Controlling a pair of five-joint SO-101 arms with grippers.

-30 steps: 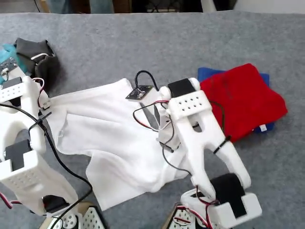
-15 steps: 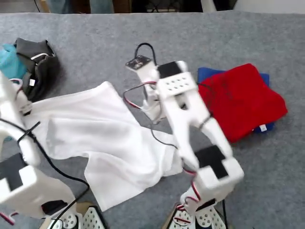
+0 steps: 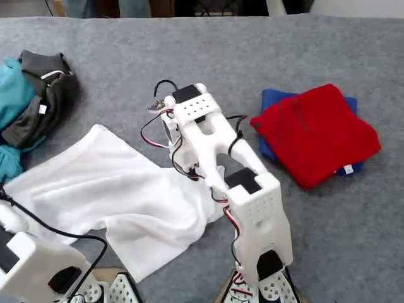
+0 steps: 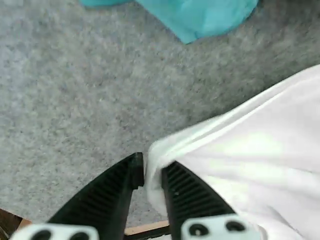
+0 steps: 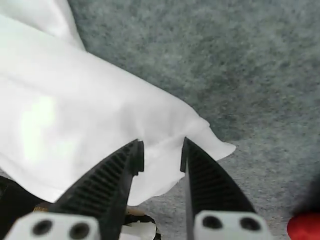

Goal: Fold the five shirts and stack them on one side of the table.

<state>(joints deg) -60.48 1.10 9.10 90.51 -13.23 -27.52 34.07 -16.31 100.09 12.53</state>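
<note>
A white shirt [image 3: 107, 189] lies rumpled and spread on the left half of the grey table. My left gripper [image 4: 152, 167] is shut on its edge, at the shirt's left corner near the table's left side. My right gripper [image 5: 160, 150] is shut on a fold near the shirt's right corner [image 5: 215, 147]. In the high view the right arm [image 3: 214, 145] stretches from the front edge over the shirt's right side. A folded red shirt [image 3: 315, 132] rests on a folded blue shirt [image 3: 274, 101] at the right.
A teal shirt [image 3: 12, 107] and a dark grey shirt [image 3: 47, 88] lie bunched at the back left, and the teal cloth [image 4: 200, 15] shows just beyond the left gripper. Bare grey table [image 3: 252, 57] runs along the back and between the white shirt and the red stack.
The white shirt has been dragged left across the table. Both arms swung left with it, the right arm from near the red stack to the middle. The teal shirt is now uncovered.
</note>
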